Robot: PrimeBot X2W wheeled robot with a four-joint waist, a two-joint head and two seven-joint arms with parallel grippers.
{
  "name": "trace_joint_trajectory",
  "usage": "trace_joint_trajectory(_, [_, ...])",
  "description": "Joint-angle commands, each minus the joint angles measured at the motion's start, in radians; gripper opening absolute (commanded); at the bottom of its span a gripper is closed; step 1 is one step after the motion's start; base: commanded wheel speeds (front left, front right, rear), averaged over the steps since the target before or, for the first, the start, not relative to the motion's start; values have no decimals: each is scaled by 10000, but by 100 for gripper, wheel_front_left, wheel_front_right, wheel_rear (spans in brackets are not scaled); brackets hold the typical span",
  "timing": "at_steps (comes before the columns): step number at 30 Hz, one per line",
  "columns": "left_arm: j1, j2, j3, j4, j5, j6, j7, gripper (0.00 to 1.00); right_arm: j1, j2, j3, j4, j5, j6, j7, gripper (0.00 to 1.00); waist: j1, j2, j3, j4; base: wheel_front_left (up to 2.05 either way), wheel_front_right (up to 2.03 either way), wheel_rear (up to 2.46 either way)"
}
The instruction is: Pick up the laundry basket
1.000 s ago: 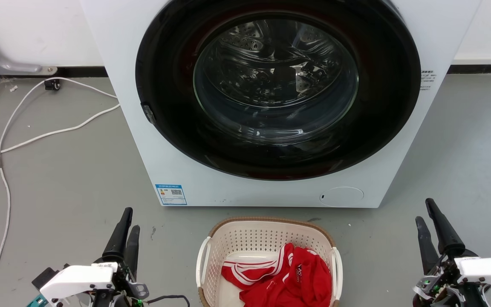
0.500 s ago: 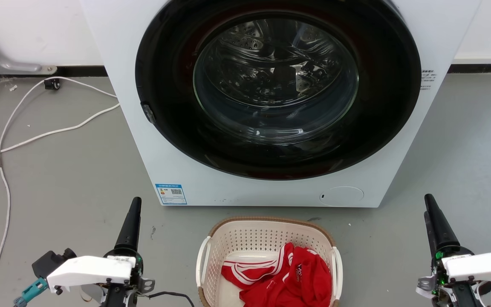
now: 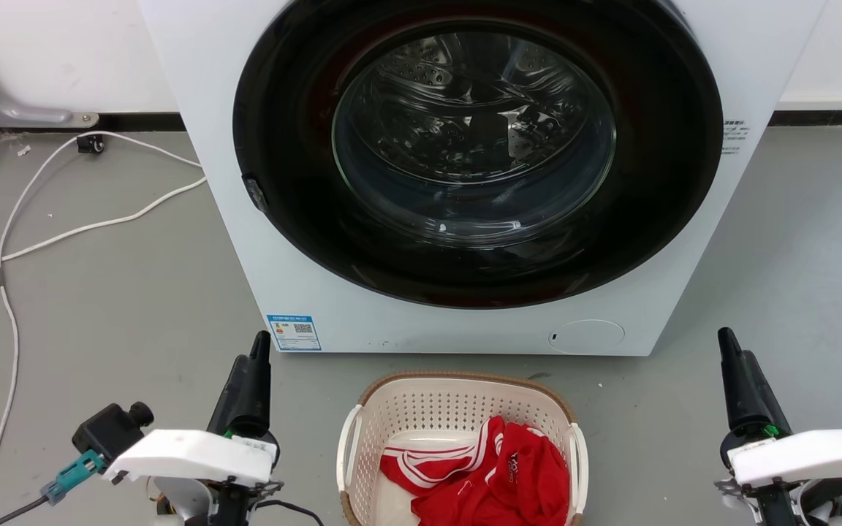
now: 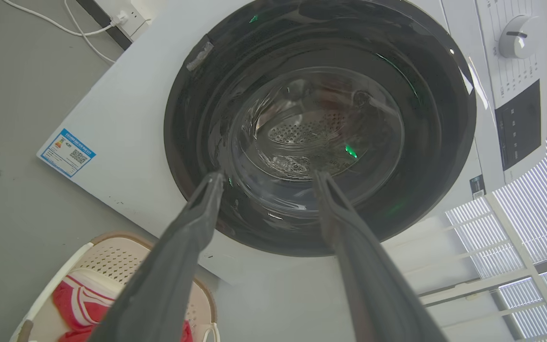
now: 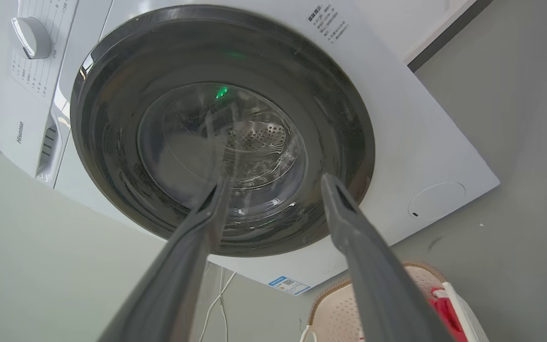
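Both the left gripper (image 3: 254,349) and right gripper (image 3: 734,345) have shifted inward, fingers apart and empty, the left seemingly closer to the laundry basket (image 3: 457,409), which sits untouched on the floor (image 3: 136,292) before the washing machine (image 3: 406,332); grasp pending.

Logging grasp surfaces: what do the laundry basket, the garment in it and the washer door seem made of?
Laundry basket: matte cream plastic, by its moulded hole grid; the brown rim looks woven, perhaps moulded. Red garment: soft fabric, it folds and creases. Washing machine door: clear glass in a glossy dark ring, likely plastic; reflective, drum visible through.
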Motion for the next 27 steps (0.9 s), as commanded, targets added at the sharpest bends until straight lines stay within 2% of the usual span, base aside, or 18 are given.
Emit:
trace_joint_trajectory(1, [-292, 36, -91, -192, 437, 22, -101, 100, -4, -18, 12, -244, -504, 11, -91, 100, 0, 0, 1, 3, 0, 0, 0])
trace_joint_trajectory(14, [-435, 78, -503, -94, 2911, 282, -530, 100, 237, -9, 70, -775, -2771, 14, -103, 100, 0, 0, 20, 63, 0, 0, 0])
trace_joint_trajectory(27, [-568, 312, -917, 95, 4646, 557, -879, 100, 416, -1, 41, -1183, -4449, 17, 194, 100, 0, 0, 41, 86, 0, 0, 0])
